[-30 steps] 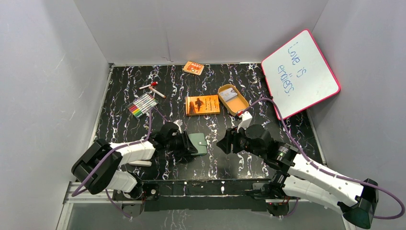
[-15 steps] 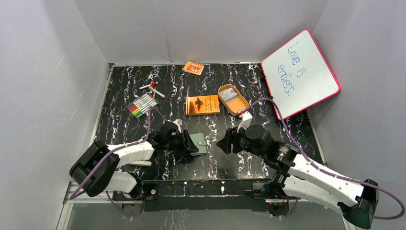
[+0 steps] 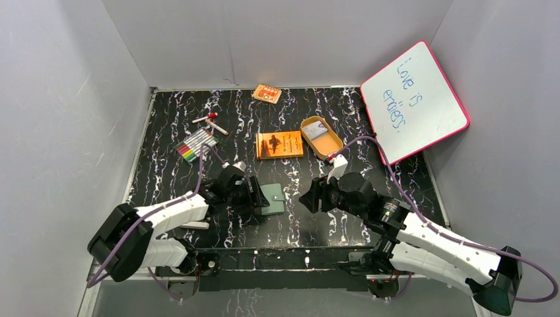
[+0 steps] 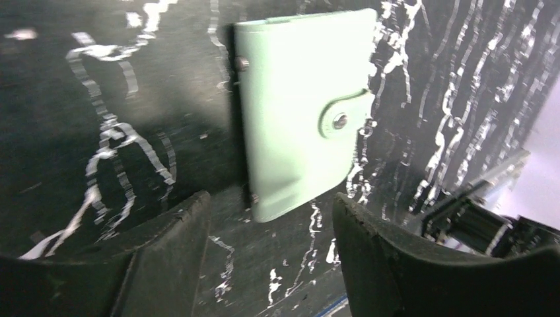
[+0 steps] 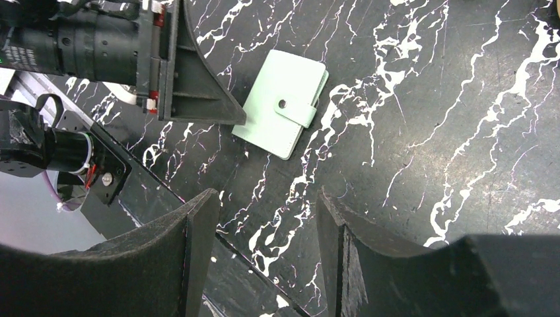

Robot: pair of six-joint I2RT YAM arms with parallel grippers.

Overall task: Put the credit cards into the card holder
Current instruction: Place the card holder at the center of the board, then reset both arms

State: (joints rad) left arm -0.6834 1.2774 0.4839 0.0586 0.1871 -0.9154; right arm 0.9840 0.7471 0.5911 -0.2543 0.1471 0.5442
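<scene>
Okay, table (image 3: 172, 191): glossy black slab with white marble veining. Whiteboard (image 3: 416, 102), a flat rectangle with a pink rim and blue handwriting, leans at the far right corner.

Left gripper (image 4: 269, 224): matte black fingers spread wide, gripping nothing, near the middle of the near edge. Right gripper (image 5: 265, 205): its fingers are also spread and hold nothing, and it sits right of the left one, pointing at it.

Orange book (image 3: 279, 144), a flat rectangle, lies mid-table. Tan oval tin (image 3: 321, 137) is just right of it, lid off, with a pale flat piece inside.

Card holder (image 4: 304, 112): smooth grey-green, rectangular with rounded corners, folded shut, flat on the table between the two grippers. Its snap tab (image 4: 343, 119) is fastened with a metal stud. One end lies between the left fingers; contact is unclear.

Marker pack (image 3: 197, 144), striped colours, lies toward the left edge.

Versus a second ago, the left arm's elbow has swung toward the near left corner and its wrist has pulled back a little. The holder has barely moved, and the right arm is about unchanged.
</scene>
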